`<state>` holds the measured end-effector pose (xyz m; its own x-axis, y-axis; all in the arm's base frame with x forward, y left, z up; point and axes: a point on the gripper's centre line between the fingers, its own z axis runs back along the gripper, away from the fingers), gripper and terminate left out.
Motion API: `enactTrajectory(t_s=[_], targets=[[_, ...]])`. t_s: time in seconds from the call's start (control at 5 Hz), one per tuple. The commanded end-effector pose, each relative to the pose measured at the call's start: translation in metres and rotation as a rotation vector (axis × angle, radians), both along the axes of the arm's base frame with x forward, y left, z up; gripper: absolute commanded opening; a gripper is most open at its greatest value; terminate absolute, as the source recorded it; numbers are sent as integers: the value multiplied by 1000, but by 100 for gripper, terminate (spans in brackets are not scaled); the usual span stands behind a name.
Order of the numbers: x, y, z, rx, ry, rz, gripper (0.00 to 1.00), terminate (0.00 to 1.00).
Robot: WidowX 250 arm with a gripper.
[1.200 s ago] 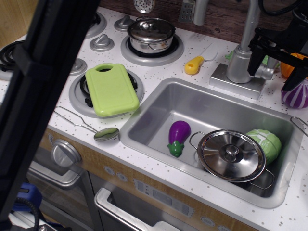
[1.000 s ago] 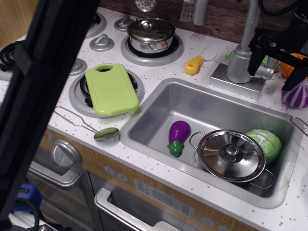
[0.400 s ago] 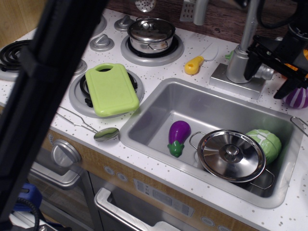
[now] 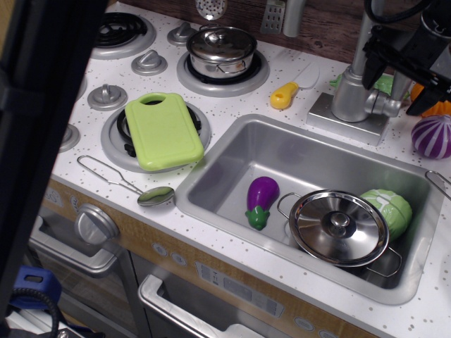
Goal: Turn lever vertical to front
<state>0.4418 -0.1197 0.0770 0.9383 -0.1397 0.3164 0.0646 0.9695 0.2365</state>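
The grey faucet [image 4: 350,95] stands behind the sink on a square base. Its lever [image 4: 387,105] is silver and stands up at the right side of the thick cylinder. My black gripper [image 4: 399,83] hangs at the upper part of the lever, with its jaws spread apart and the lever between them. One finger [image 4: 372,65] is beside the faucet column and the other finger [image 4: 431,97] is to the right of the lever. Neither touches the lever.
The sink [image 4: 232,151] holds a purple eggplant [image 4: 262,198], a lidded steel pot [image 4: 340,227] and a green cabbage [image 4: 392,208]. A purple onion [image 4: 431,136], a yellow-handled knife [image 4: 285,94], a green cutting board [image 4: 163,130] and a stove pot [image 4: 221,46] are nearby. A dark arm link [image 4: 35,141] blocks the left.
My gripper has risen up and back, and the lever still points up. The dark arm link in the foreground has swung left, uncovering more of the stove.
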Motion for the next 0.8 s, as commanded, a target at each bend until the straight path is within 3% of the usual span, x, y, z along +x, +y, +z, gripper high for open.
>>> enactTrajectory(t_s=[0.0,0.2,0.6], targets=[[18,-8,40,-41,-159,31,100,0],[27,-10,35,-19,-197,23,100,0],[47,-6,30,-56,-207,6,100,0]])
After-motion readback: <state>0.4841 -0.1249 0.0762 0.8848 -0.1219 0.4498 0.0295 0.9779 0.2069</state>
